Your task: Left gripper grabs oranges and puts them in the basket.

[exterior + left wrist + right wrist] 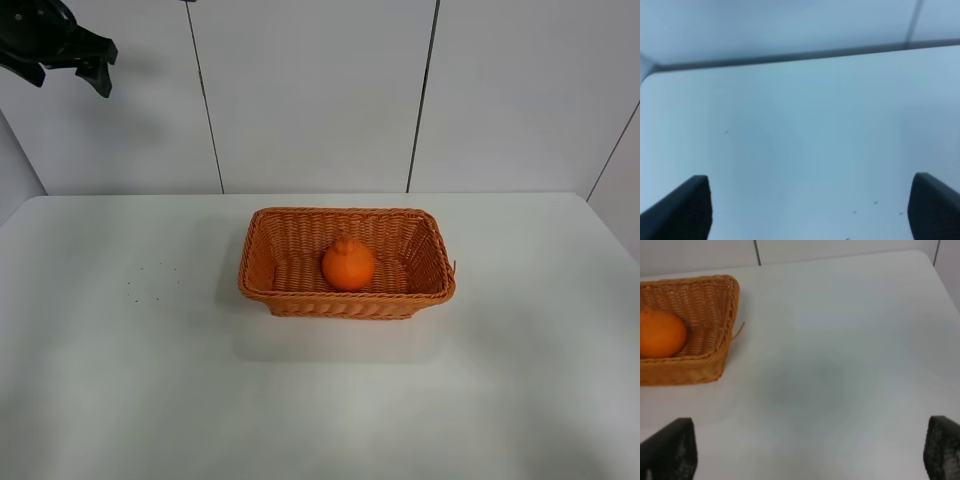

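Item one, white table [120,400]: bare apart from the basket and a few dark specks towards its left edge. Item two, basket [345,305]: woven wicker, rectangular, set at the middle of the table and somewhat nearer the far edge, its long axis parallel to that edge. Item three, left gripper [72,78]: raised high above the far left corner, well apart from the basket; its wrist view showed both fingers [690,210] spread wide with only bare table between them, so the claw was released and carried nothing. Item four, right gripper [810,445]: fingers likewise spread and empty, looking across the right half of the table at the basket's short right end; it was absent from the high view, so which arm was nearer could not be settled, though probably this one. Item five, oranges [348,265]: a single fruit, knobbed top upward, resting on the basket floor about the centre, apart from the walls. From the left claw it lay down and towards the table's middle. By this arrangement the placing appeared done.
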`<state>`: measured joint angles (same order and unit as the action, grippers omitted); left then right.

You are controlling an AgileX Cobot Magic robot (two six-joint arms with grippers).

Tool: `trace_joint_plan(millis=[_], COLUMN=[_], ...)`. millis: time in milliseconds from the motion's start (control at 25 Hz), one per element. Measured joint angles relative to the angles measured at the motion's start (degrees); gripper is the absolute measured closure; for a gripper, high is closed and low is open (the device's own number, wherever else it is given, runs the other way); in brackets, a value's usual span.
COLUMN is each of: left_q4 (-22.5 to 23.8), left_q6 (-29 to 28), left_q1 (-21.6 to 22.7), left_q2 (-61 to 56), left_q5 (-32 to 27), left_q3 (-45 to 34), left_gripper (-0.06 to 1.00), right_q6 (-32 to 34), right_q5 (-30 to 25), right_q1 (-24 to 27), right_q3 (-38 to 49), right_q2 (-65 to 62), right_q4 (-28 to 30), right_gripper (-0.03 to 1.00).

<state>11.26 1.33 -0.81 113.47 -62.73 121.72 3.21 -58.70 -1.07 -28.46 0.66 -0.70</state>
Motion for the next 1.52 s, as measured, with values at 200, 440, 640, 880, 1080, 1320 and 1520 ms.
trace_joint_plan(millis=[200, 440, 640, 880, 1080, 1320, 1520], left_q4=[-0.8, -2.4, -2.5, -2.5, -2.5, -2.5, -2.5], left_q6=[1.4, 1.9, 1.9, 2.4, 2.4, 2.1, 1.4], left_q1=[2.6, 2.6, 2.6, 2.6, 2.6, 2.6, 2.6], left_q2=[-1.1, -6.6, -14.8, -27.9, -38.0, -50.8, -62.5], left_q5=[-1.3, -0.1, 3.1, 6.9, 8.6, 8.8, 10.6], left_q3=[-2.3, -11.0, -20.3, -31.4, -40.9, -51.4, -61.0], left_gripper=[0.06, 0.07, 0.07, 0.07, 0.07, 0.07, 0.07], right_q6=[0.0, 0.0, 0.0, 0.0, 0.0, 0.0, 0.0], right_q5=[0.0, 0.0, 0.0, 0.0, 0.0, 0.0, 0.0], right_q1=[0.0, 0.0, 0.0, 0.0, 0.0, 0.0, 0.0], right_q3=[0.0, 0.0, 0.0, 0.0, 0.0, 0.0, 0.0], right_q2=[0.0, 0.0, 0.0, 0.0, 0.0, 0.0, 0.0], right_q4=[0.0, 0.0, 0.0, 0.0, 0.0, 0.0, 0.0], right_gripper=[0.27, 0.27, 0.27, 0.27, 0.27, 0.27, 0.27])
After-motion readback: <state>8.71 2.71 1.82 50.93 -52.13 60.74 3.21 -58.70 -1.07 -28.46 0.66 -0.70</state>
